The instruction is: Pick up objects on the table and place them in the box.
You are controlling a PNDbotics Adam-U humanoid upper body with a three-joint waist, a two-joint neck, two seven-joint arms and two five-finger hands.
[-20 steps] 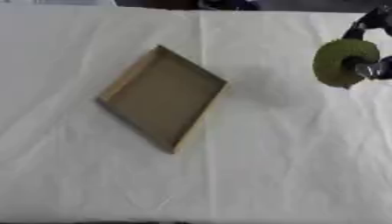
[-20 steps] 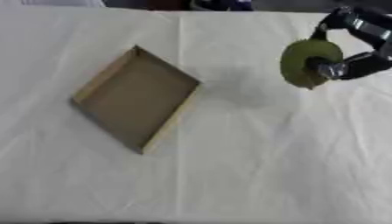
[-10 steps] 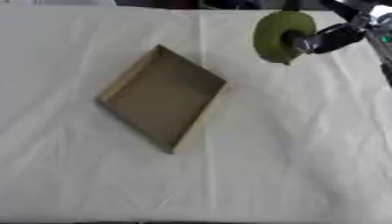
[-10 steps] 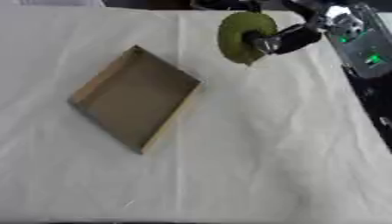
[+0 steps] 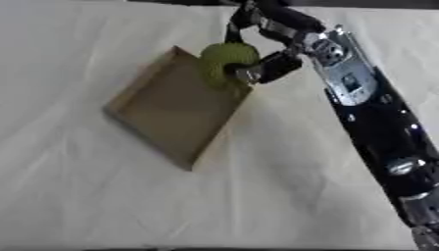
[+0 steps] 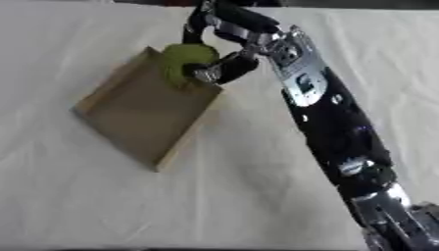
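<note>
A shallow brown cardboard box [image 5: 176, 110] lies askew on the white cloth, left of centre. My right hand [image 5: 266, 29] reaches in from the lower right, its long black and silver arm [image 5: 377, 127] crossing the view. Its fingers are curled round a round yellow-green object [image 5: 225, 61], held just above the box's upper right corner. The box's floor looks bare. My left hand shows in neither view.
A white creased cloth [image 5: 103, 196] covers the whole table. The far table edge runs along the top of the views, with something dark beyond it.
My right hand has carried the yellow-green object leftward from the right side of the table to over the box's upper right corner. The arm now stretches far into view.
</note>
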